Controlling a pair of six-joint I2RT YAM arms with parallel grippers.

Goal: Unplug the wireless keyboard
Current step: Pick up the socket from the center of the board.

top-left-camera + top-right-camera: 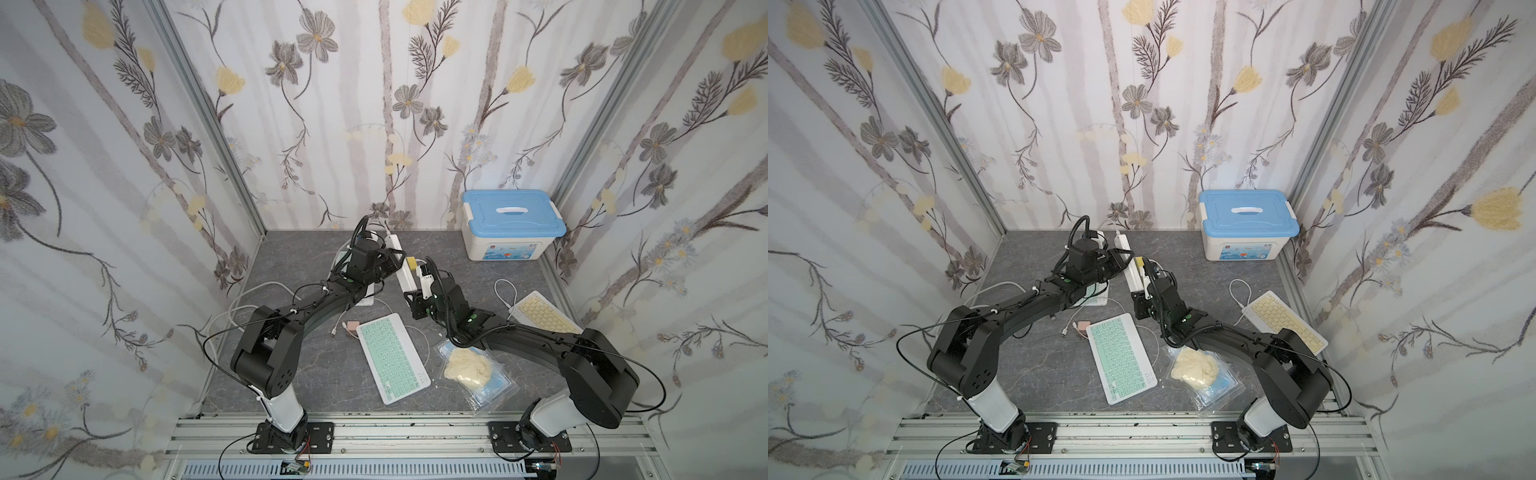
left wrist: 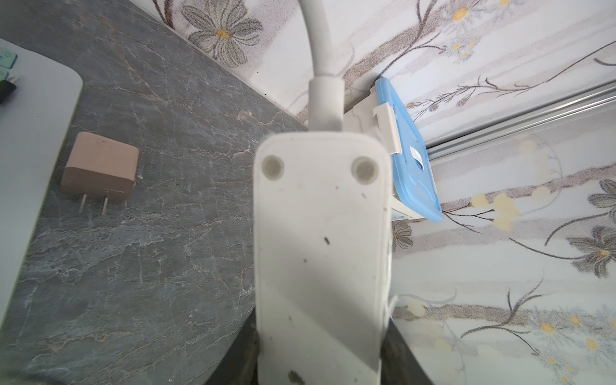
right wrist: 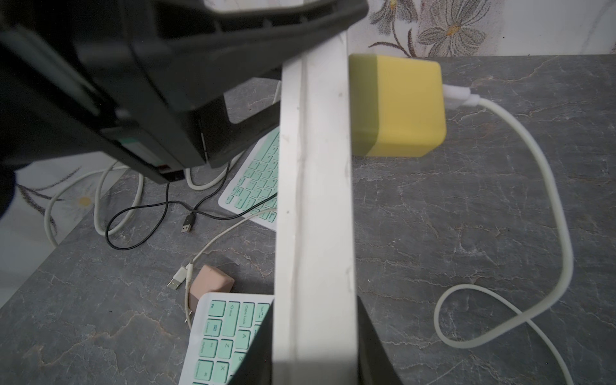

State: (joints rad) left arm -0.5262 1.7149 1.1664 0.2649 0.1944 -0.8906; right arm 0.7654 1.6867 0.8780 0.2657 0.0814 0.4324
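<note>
- Reaching in from its base on the near rail, your left arm arches up at the elbow and bends toward the middle. The wrist is rolled so the left gripper (image 2: 321, 340) points at the far half of the power strip (image 2: 320, 233) from the side.
- Its fingers (image 2: 236, 356) lie flush against both long edges of the strip, whose underside with two round feet faces that wrist camera.
- Your right arm stretches low and long across the tabletop (image 1: 332, 386), passing over the near end of the yellow keyboard (image 1: 540, 311). The right gripper (image 3: 315, 333) is clamped narrowly on the strip's near end.
- The strip is turned on edge, so the yellow charger (image 3: 400, 106) plugged into it sticks out sideways.
- A white cable (image 3: 553, 206) leaves the charger. In both top views the yellow keyboard lies at the right edge of the tabletop, well apart from the strip.
- A green keyboard (image 1: 392, 357) lies between the arms, with a pink charger (image 1: 352, 328) loose just beside its far corner.
</note>
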